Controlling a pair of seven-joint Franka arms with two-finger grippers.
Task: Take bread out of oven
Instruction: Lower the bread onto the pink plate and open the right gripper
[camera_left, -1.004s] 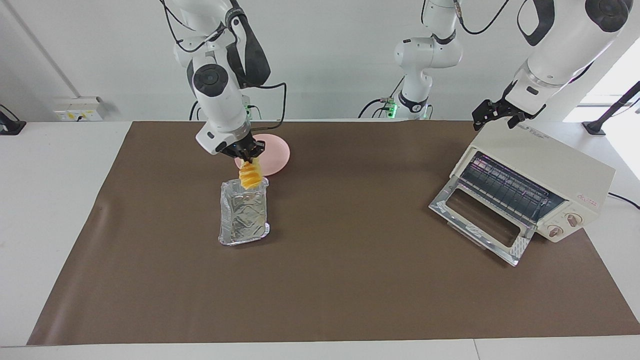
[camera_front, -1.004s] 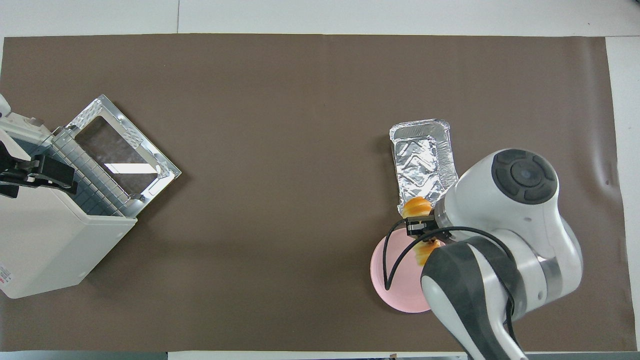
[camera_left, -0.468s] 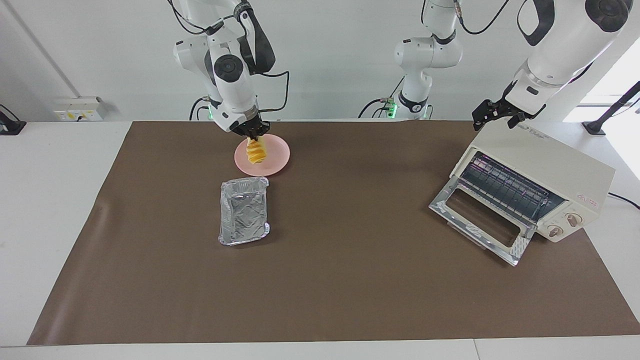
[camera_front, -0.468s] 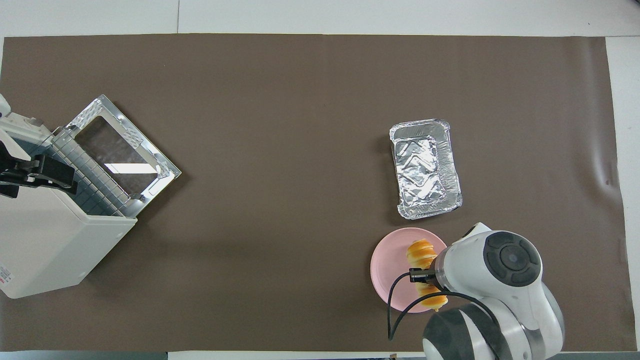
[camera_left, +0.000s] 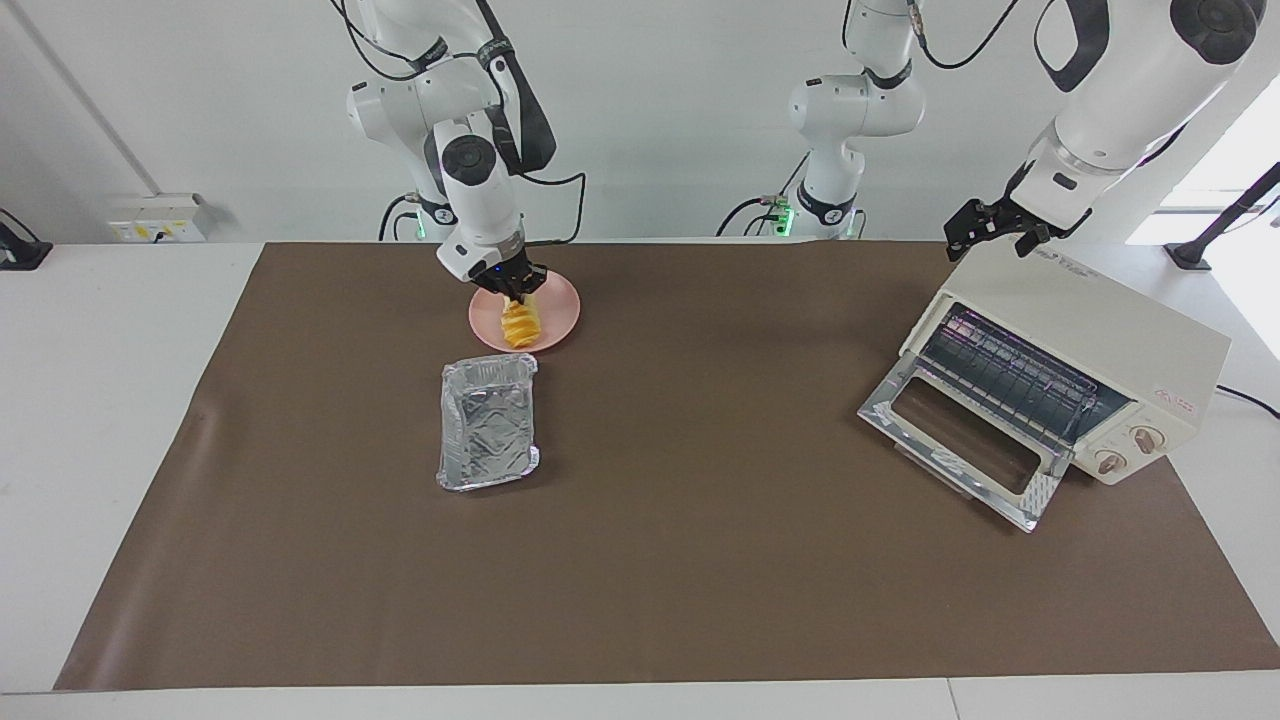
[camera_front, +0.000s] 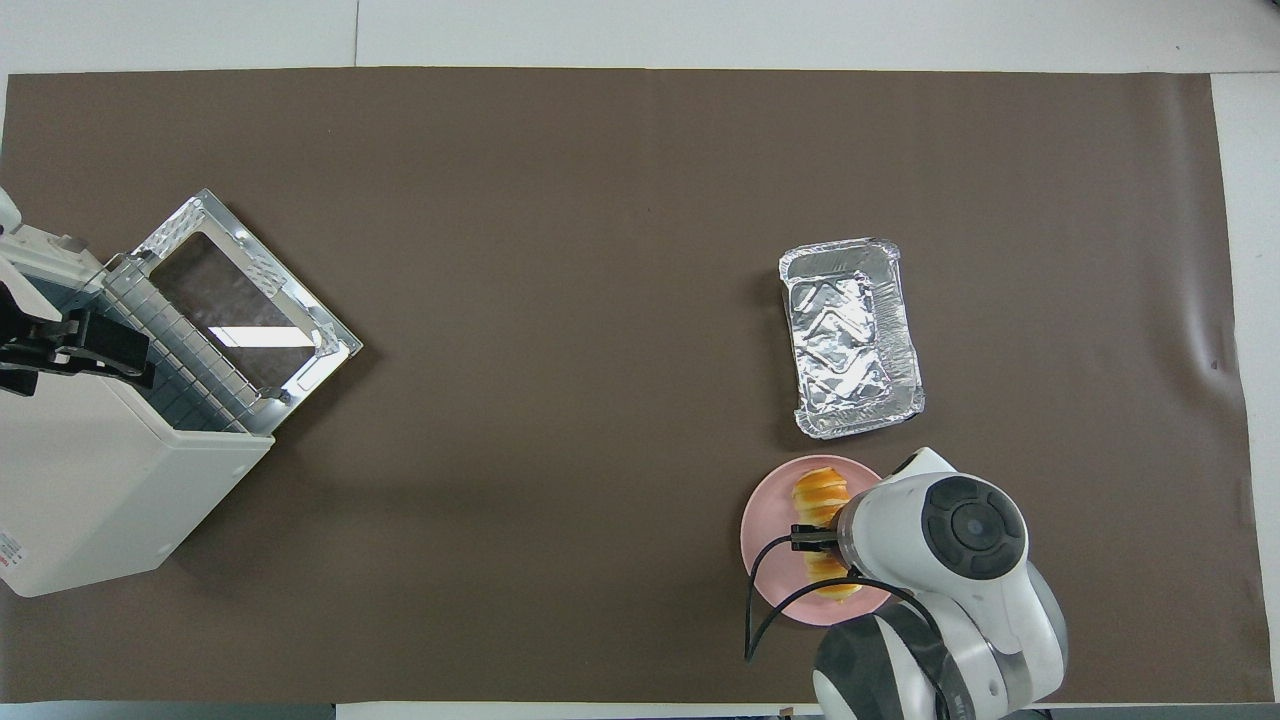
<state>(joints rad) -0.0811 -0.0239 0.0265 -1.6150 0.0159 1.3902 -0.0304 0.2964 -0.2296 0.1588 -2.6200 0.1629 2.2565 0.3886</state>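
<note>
- A brown mat (camera_left: 660, 560) is spread over most of a white table (camera_left: 110, 400), and the table's pale edges are left bare on all sides of the mat.
- A plain light wall is seen past the robots' end of the table, with a socket strip (camera_left: 160, 222) fixed low on it toward the right arm's end.
- A pink plate (camera_left: 558, 300) is set on the mat near the robots' edge, toward the right arm's end of the table.
- The bread (camera_left: 519, 324) is found on the pink plate, with the right gripper (camera_left: 521, 293) lowered onto the loaf's middle.
- The right gripper's fingers are seen at the loaf, but whether they are clamped on it or parted cannot be told.
- An empty foil tray (camera_left: 487, 424) is laid on the mat just beside the pink plate, farther from the robots than the plate.
- The oven (camera_left: 1075, 365) is placed well apart from the pink plate, at the left arm's end of the table, with its glass door (camera_left: 958, 448) dropped open onto the mat and its wire rack (camera_left: 1010, 380) exposed.
- The left gripper (camera_left: 985, 232) is held over the oven's top corner near the robots, its fingers spread apart and nothing between them; that arm waits.
</note>
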